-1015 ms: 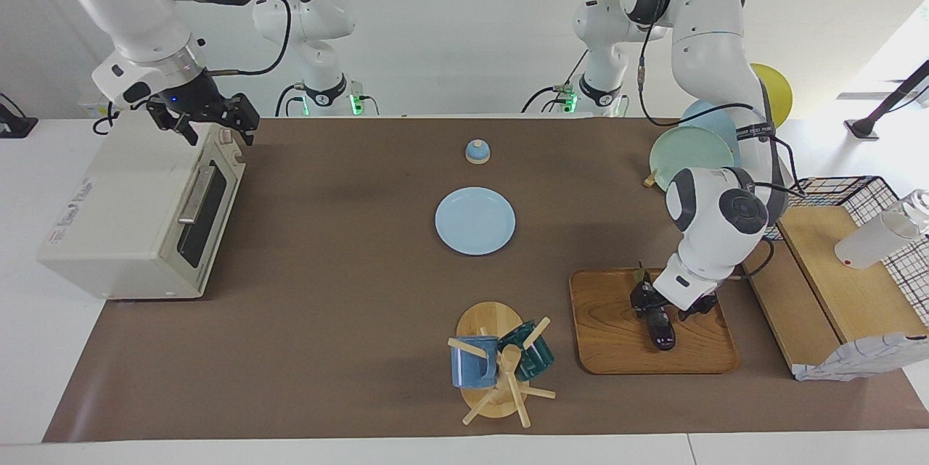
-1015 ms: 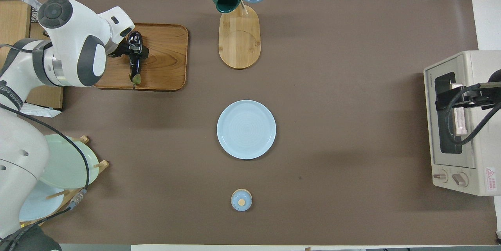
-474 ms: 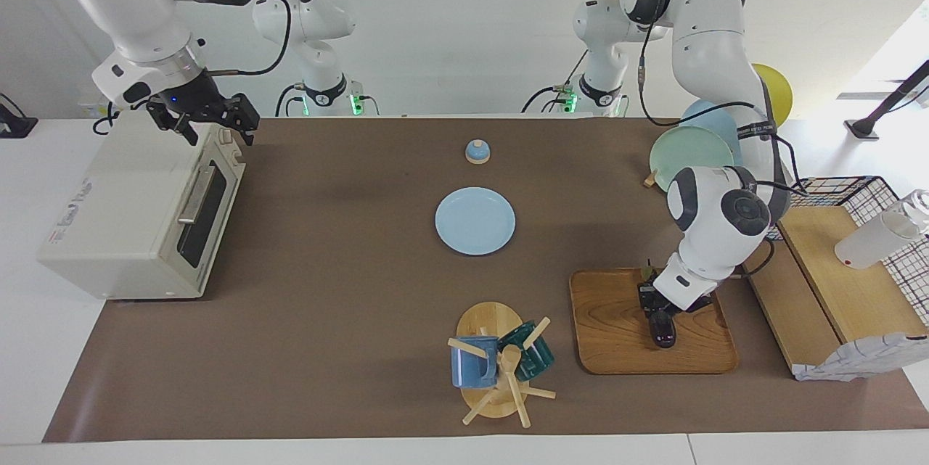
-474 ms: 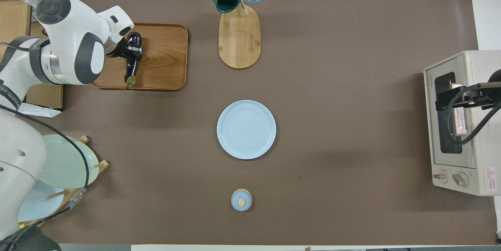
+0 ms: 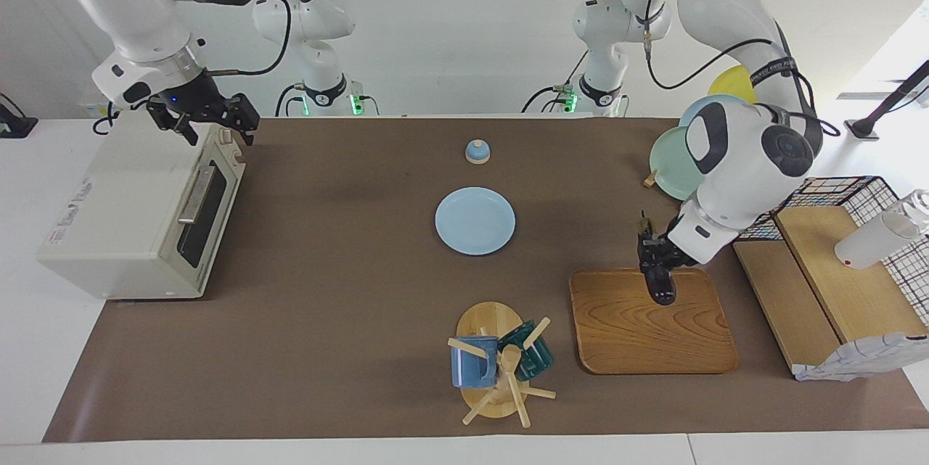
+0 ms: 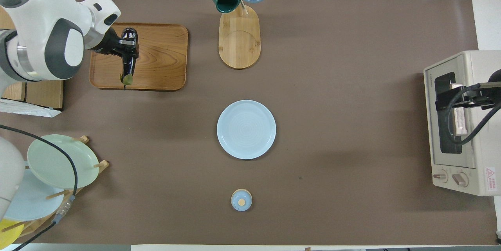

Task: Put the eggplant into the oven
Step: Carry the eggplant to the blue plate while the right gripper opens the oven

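Observation:
The dark purple eggplant [image 5: 660,285] [image 6: 128,65] hangs tilted in the air over the wooden tray [image 5: 631,338] [image 6: 162,61], its green stem end up and toward the robots. My left gripper [image 5: 652,256] [image 6: 126,46] is shut on its middle. The cream-white oven [image 5: 131,211] [image 6: 475,125] stands at the right arm's end of the table with its dark glass door closed. Over the oven's top edge, near its door handle, my right gripper [image 5: 216,130] [image 6: 465,100] waits open with nothing in it.
A light blue plate [image 5: 475,220] lies mid-table, with a small blue lidded pot [image 5: 477,151] nearer the robots. A mug rack [image 5: 501,367] stands beside the tray. A plate rack [image 5: 686,153], a wooden shelf [image 5: 835,284] and a wire basket [image 5: 864,193] crowd the left arm's end.
My left gripper closed on the eggplant as it lay on the tray and lifted it clear; the whole left arm rose. The right arm has not moved.

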Available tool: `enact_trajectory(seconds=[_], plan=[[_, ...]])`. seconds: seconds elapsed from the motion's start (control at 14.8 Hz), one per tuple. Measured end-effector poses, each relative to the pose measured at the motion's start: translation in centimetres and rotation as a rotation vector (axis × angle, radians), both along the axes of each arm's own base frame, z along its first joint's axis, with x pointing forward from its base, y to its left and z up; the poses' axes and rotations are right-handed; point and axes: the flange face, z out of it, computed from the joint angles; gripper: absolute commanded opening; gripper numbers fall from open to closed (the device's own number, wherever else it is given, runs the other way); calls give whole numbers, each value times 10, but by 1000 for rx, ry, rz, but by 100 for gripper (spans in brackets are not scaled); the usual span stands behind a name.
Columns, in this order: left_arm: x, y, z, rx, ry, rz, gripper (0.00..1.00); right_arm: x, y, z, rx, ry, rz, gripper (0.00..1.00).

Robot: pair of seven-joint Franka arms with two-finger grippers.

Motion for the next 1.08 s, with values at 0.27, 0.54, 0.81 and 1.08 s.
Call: enact_trajectory(seconds=[0.27, 0.54, 0.81, 1.08], plan=[[-65, -85, 27, -8, 39, 34, 0, 4, 4, -7, -1, -24, 9, 0], [-124, -159, 16, -39, 80, 2, 0, 6, -6, -47, -87, -61, 33, 0], [-187, -233, -30, -77, 3, -8, 0, 6, -29, -81, -154, -56, 40, 0], [-222, -263, -77, -78, -15, -33, 0, 6, -41, -99, -208, -28, 60, 0]])
